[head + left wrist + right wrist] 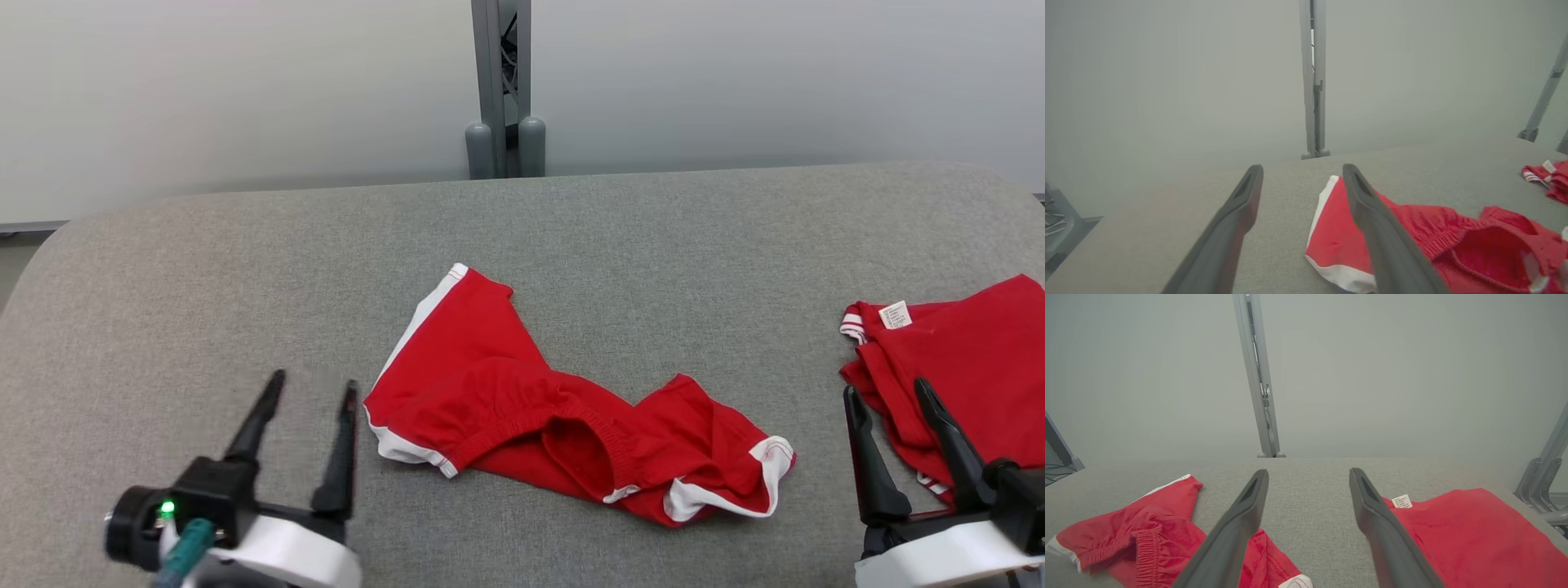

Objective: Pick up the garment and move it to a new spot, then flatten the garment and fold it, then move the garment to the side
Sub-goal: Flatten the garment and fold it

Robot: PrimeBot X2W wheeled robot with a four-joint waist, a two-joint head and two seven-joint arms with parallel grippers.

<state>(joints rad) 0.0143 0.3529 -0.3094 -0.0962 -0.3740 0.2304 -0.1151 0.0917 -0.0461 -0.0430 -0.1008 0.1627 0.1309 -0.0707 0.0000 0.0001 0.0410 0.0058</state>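
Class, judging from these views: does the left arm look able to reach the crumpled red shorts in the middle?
Probably yes: the left gripper stands open just beside the red shorts, with only grey tabletop between them and nothing in the way.

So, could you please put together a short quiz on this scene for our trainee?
1. True or false: the shorts already lie neatly folded.
2. The white label sits on: A the shorts, B the garment at the right, C neither.
3. Fill in: the left jaws and the right jaws both stand ____, holding nothing.

Key: 1 false, they lie crumpled; 2 B; 3 open.
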